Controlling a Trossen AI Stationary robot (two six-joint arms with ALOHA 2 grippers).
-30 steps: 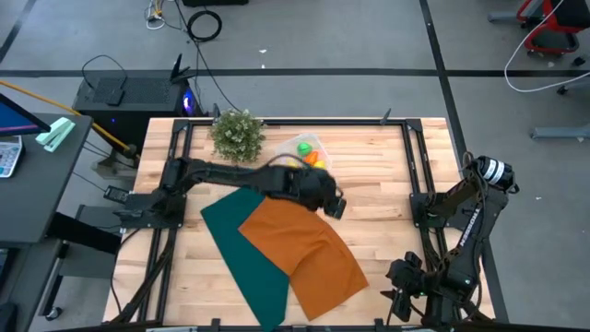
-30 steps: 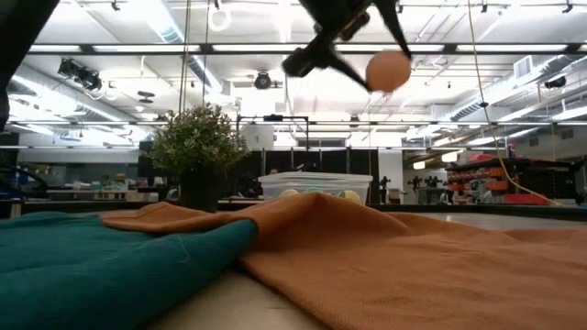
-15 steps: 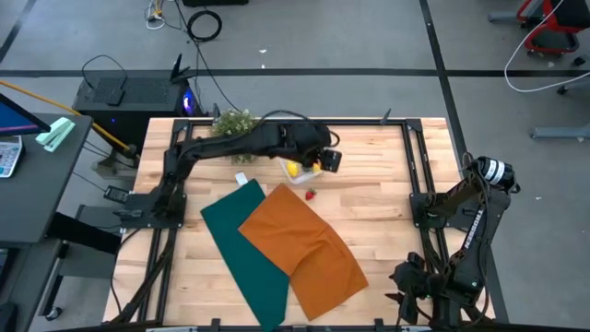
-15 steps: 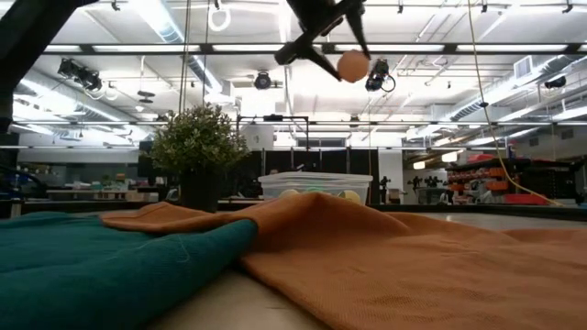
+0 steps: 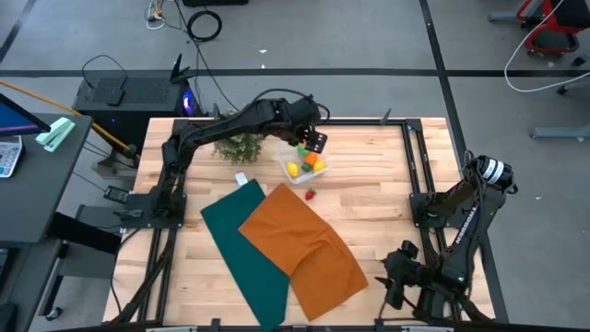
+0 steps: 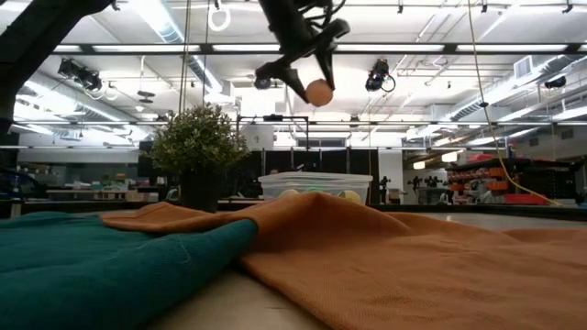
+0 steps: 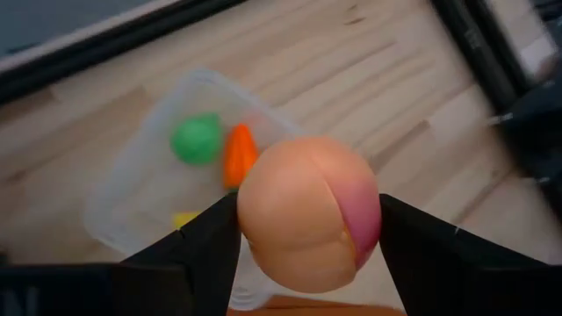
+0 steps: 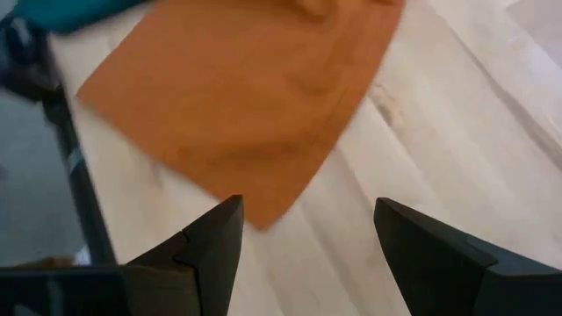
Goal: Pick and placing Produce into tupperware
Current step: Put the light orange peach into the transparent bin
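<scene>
My left gripper point(image 5: 309, 140) hangs above the clear tupperware point(image 5: 297, 160) near the table's far edge, shut on a peach-coloured toy fruit point(image 7: 309, 226), which also shows high in the low view point(image 6: 318, 92). The tupperware point(image 7: 132, 193) holds a green piece point(image 7: 197, 139), an orange piece point(image 7: 238, 154) and two yellow ones point(image 5: 292, 169). A small red piece point(image 5: 311, 195) lies on the wood just near the box. My right gripper point(image 8: 307, 246) is open, low at the table's near right corner over the orange cloth's edge point(image 8: 237, 114). My left gripper pinches the peach-coloured fruit between its two fingers point(image 7: 202, 250), one on each side of the fruit's round body point(image 7: 263, 211). The fingers point down from above. The fruit is lifted clear, high over the tupperware.
A bushy potted plant point(image 5: 238, 140) stands just left of the tupperware. An orange cloth point(image 5: 304, 244) overlaps a green cloth point(image 5: 241, 254) across the table's middle and near side. Bare wood point(image 5: 387, 184) lies to the right of the box.
My left gripper, still shut on the peach-coloured fruit, has swung from above the orange cloth toward the table's far edge and now hangs over the tupperware. In the low view the fruit has drifted left and lower. The red piece near the box has come into sight.
</scene>
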